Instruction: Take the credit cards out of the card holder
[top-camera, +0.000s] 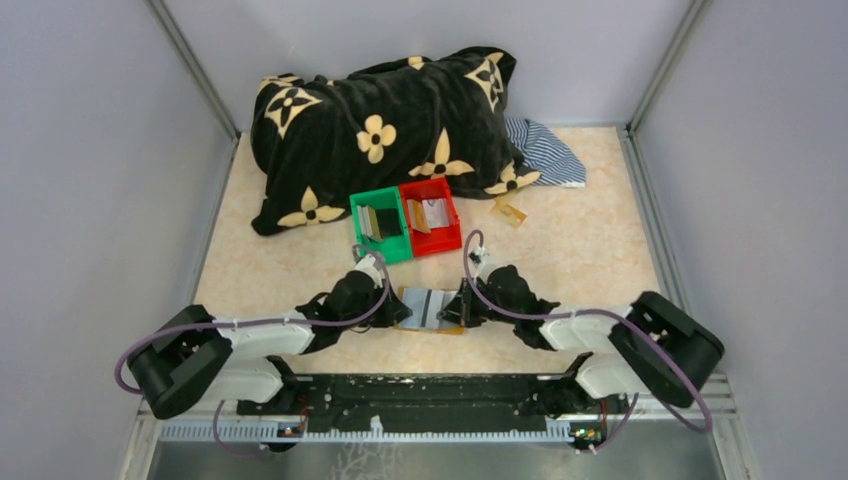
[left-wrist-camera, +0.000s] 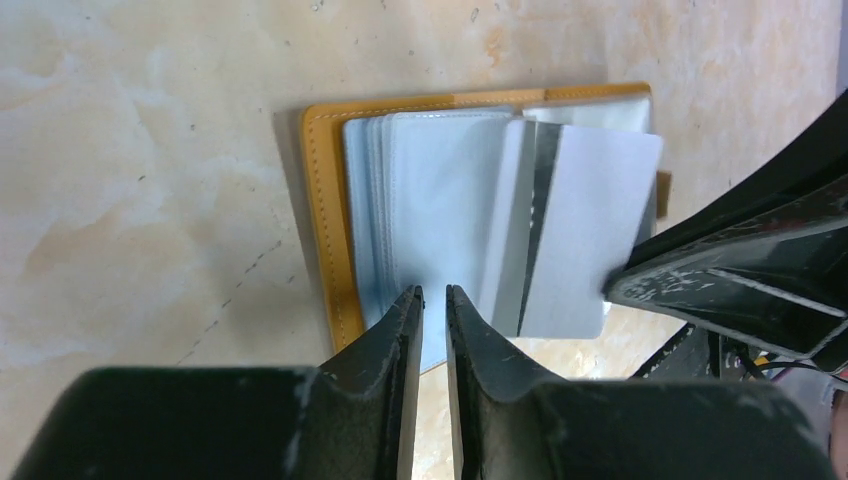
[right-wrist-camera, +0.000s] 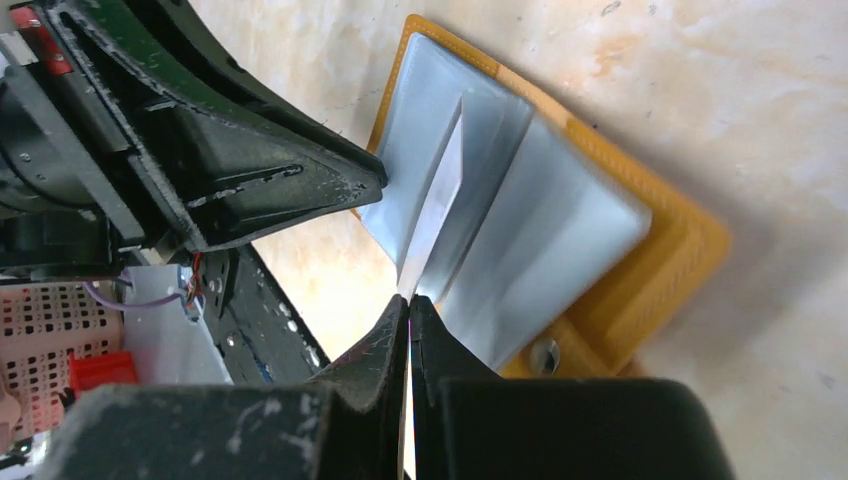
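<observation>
Tan leather with a stitched border frames the open card holder, which is laid flat on the marbled table between the two pincers. A grey transparent sleeve of the holder lies under the left gripper, whose jaws are drawn almost together over it. Just to the right of that pincer, a silvery credit card is seen tilted up out of the sleeves. Its outer edge is clamped between the fully closed fingers of the right gripper. Beyond both pincers, a green bin and a red bin are set side by side, with flat items inside each
</observation>
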